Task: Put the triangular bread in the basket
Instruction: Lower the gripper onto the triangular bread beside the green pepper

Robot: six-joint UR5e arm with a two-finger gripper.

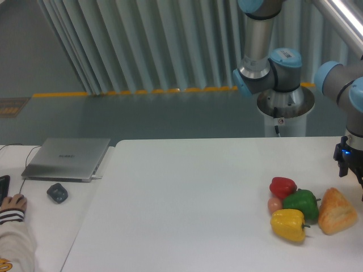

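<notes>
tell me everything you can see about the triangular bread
The triangular bread is a golden-brown, crusty wedge with a paler orange face, lying on the white table near its right edge. Its pointed end faces up and away from the camera. Its left side sits against, or very close to, the green bell pepper; the yellow bell pepper lies just to its lower left. The hand hangs above and behind it, not touching. No basket is in view.

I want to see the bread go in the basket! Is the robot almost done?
Not yet. Nothing looks done: the triangular bread lies on the table, touching the green pepper. In hand: the gripper hangs just above the bread at the picture's right edge, holding nothing I can see; whether it is open is cut off. Left: grab the bread, carry it, drop it in the basket, which is out of view.
</notes>
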